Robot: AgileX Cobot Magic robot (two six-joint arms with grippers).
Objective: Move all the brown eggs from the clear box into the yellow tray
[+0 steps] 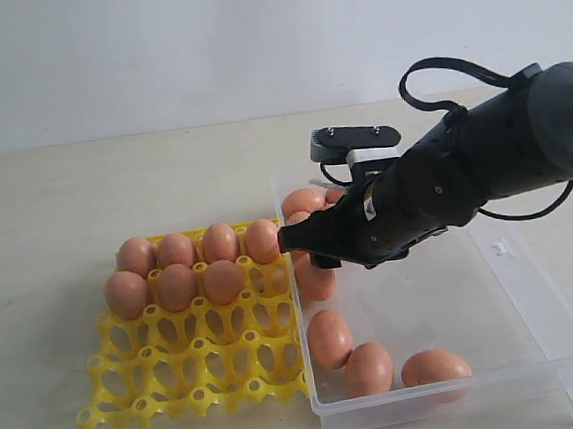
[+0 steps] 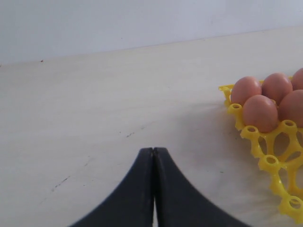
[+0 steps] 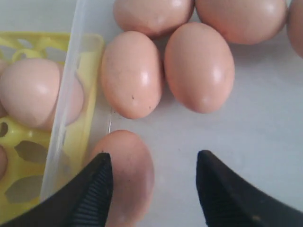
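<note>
**Transfer of eggs, partly done.** Nearest the viewer, the front rows of the yellow tray (image 1: 195, 368) stand empty. Just beside it, three brown eggs (image 1: 368, 368) lie against the near wall of the clear box (image 1: 475, 308).

Midway back, one more egg (image 1: 315, 277) rests along the box wall next to the tray. The right gripper (image 3: 154, 158) hangs low over this egg, its fingers (image 3: 94, 194) spread wide and grasping nothing; one finger is just beside the egg and the other is well apart from it.

Farther back, seven eggs fill the tray's two far rows, three in the nearer row and four in the last. About five more cluster at the far end of the box, partly hidden by the arm in the exterior view.

The left gripper (image 2: 153, 152) hovers over bare tabletop (image 2: 94, 118) off one corner of the tray, its fingers (image 2: 137, 189) clenched together on nothing.

By this layout the task is a little under half done, with seven eggs placed and roughly nine to move. The egg under the right gripper is the likely next pick.
</note>
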